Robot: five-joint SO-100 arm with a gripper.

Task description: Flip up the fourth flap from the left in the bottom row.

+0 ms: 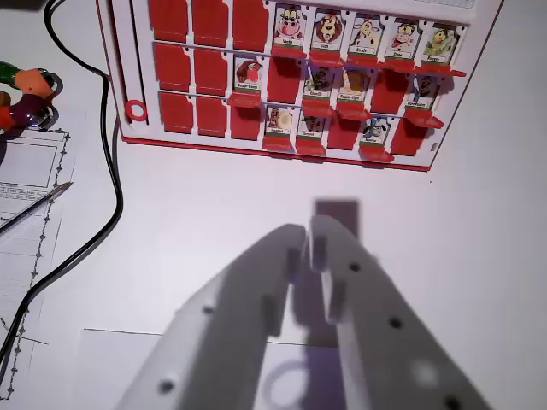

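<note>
End effector (306,232) at lower centre, tips nearly together, empty, well short of board (137,85).
Target flap (279,122): light, stiff, hinged plastic; best nudged under its free edge.

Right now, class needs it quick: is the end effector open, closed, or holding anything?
End effector: closed, tips nearly together, holding nothing; it hangs over bare table short of the red flap board.

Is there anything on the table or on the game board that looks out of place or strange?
Nothing looks damaged or spilled. The red game board lies slightly askew, its lower edge sloping down toward the wrist view's right. A black cable trails loosely across the white table beside it.
</note>
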